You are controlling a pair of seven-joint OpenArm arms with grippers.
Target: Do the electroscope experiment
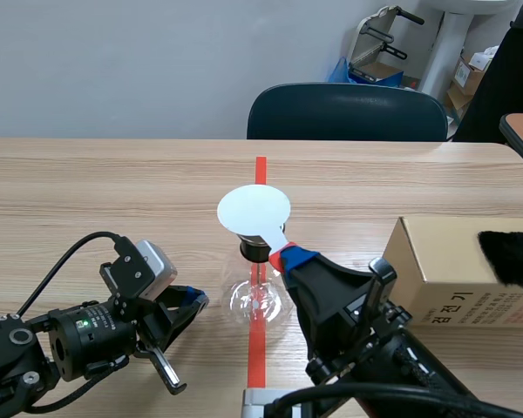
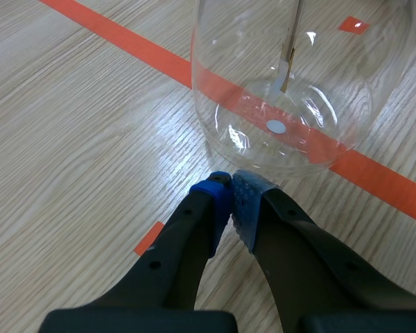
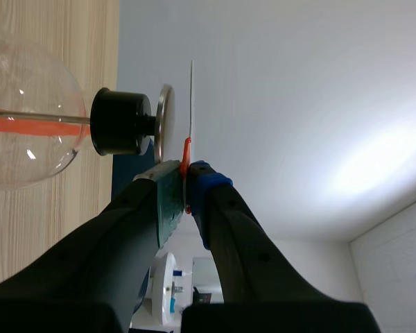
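The electroscope, a clear glass flask with a black stopper, is standing at the centre of the scene view on the table, straddling the orange-red tape line; the right gripper is coming in from the lower right and pinching the red handle of a white disc between its pads; in the right wrist view the disc is showing edge-on, just beside the metal plate on the stopper, and whether the two are touching cannot be told; the left gripper is lying low at the lower left, its jaws pressed together on nothing, its tips just beside the flask's base; a cardboard box is sitting at the right with black fur on it; a chair is standing at the top centre.
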